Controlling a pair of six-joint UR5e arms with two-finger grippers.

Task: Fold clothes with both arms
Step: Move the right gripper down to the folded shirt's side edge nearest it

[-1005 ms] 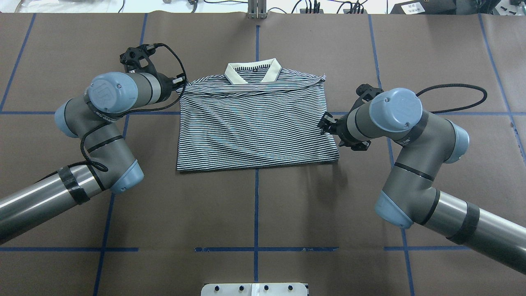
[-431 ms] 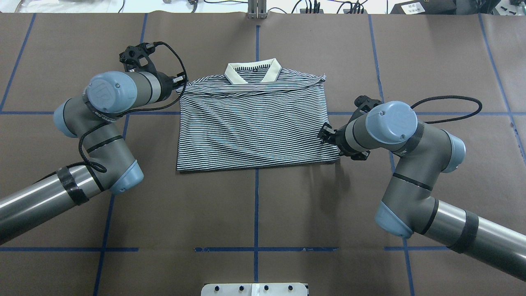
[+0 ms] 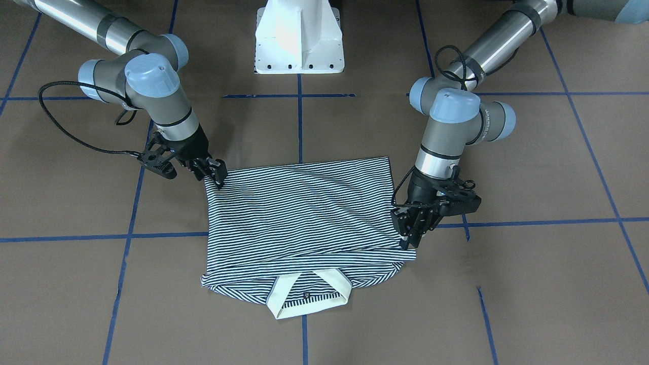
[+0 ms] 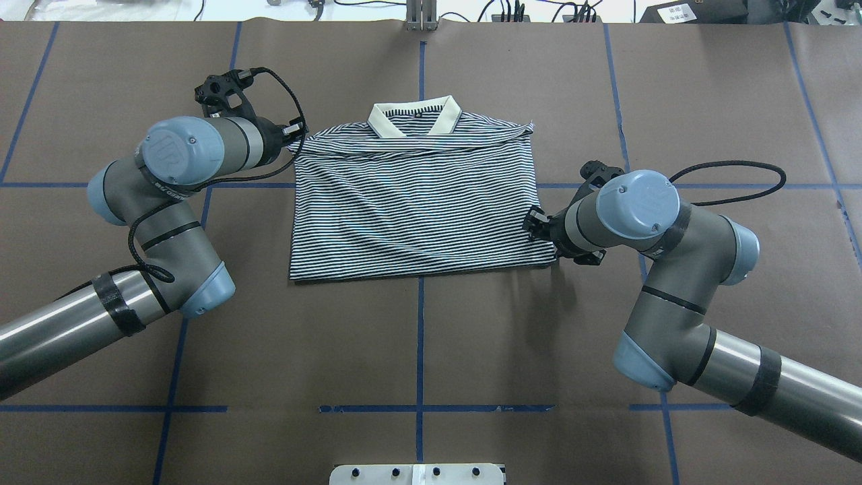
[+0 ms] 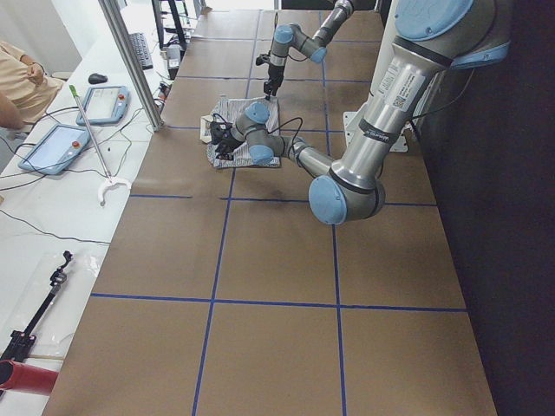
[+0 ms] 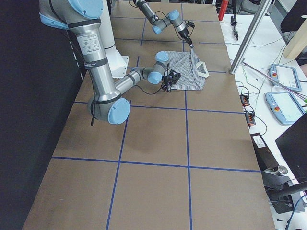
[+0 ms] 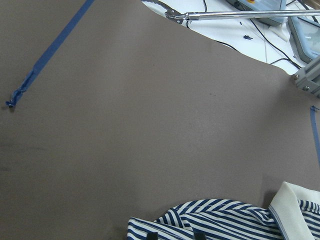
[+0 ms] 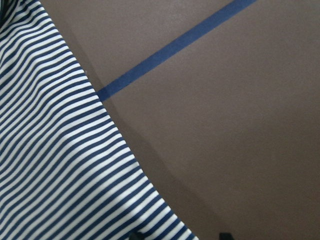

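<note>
The striped polo shirt lies folded on the brown table, cream collar at the far side. My left gripper is at the shirt's left shoulder corner, part open above the striped fabric. In the front view it points down at that edge. My right gripper is at the shirt's right edge near the hem corner, also seen in the front view. It is open. One fingertip is over the shirt and the other is over bare table.
The white pedestal base stands at the near middle edge. Blue tape lines cross the brown table cover. The right arm's black cable loops out to the right. An operators' bench with tablets lies beyond the far edge.
The right arm has slid its gripper along the shirt's right edge toward the near hem corner. The left gripper has stayed at the shoulder corner. The shirt has not shifted.
</note>
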